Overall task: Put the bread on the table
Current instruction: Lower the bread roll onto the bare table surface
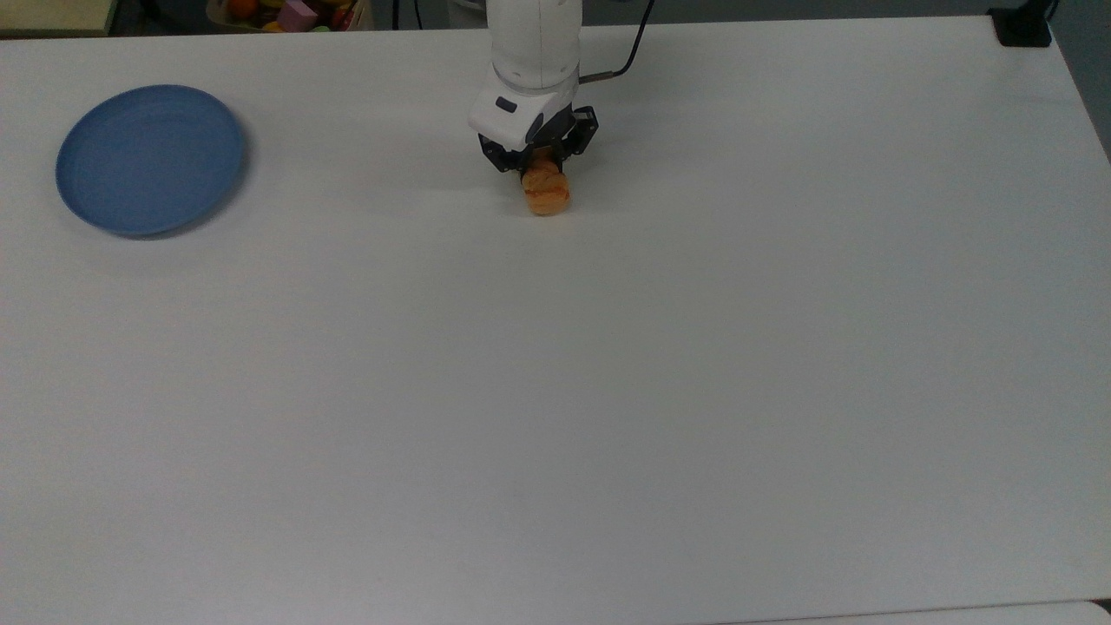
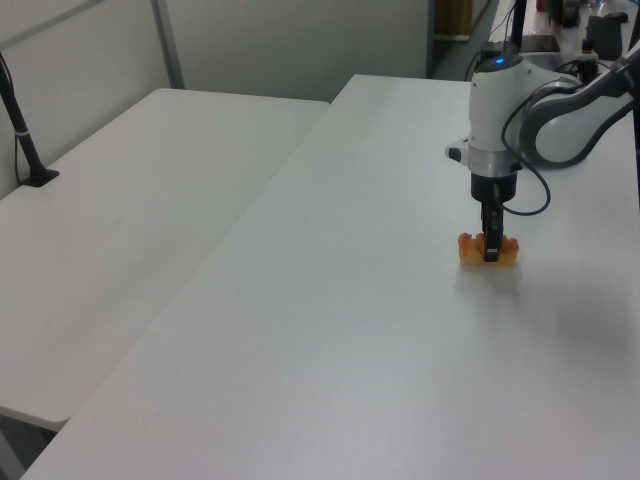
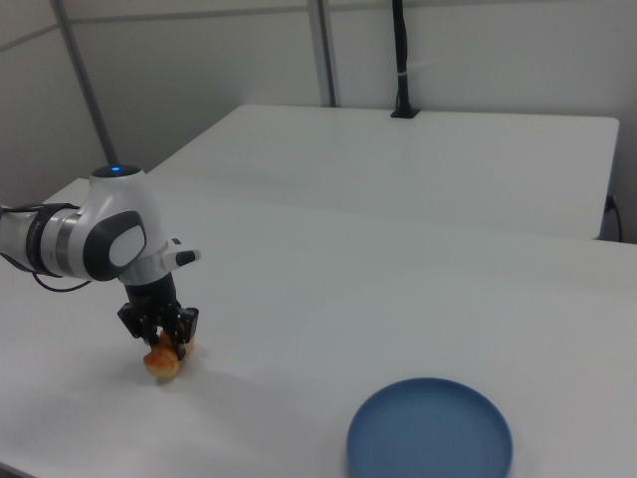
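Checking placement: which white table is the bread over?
The table with the blue plate, where the end effector holds the bread; the adjoining table has neither.
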You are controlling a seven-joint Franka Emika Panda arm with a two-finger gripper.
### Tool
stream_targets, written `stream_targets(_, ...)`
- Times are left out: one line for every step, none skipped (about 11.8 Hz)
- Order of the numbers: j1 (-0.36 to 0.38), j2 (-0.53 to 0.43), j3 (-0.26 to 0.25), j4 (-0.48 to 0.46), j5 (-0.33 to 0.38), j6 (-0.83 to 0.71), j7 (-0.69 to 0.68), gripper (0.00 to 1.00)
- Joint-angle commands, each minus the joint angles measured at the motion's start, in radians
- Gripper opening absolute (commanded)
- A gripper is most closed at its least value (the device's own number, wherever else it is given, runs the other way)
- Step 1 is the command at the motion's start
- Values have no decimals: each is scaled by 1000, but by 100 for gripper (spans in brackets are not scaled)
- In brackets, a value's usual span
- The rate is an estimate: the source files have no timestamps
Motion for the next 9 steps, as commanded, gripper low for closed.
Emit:
stream_targets(6,-4,-1,-21,-18,27,24,59)
stream_targets(6,-5,-1,-20,-18,19,25,74)
stream_targets(5,-4,-1,-20,-18,13,28,100)
stream_targets(5,-4,-1,-20,-18,13,28,100)
stream_targets(5,-2,-1,-20,-18,11,28,100)
stream_targets(5,-2,-1,-20,-18,11,30,100)
stream_targets(3,-2,-1,-20,-18,4,30,100)
stream_targets(-1,-8,-1,-15,-18,-24,30,100)
stream_targets(-3,-20,-1,-3,-18,-71,30,100)
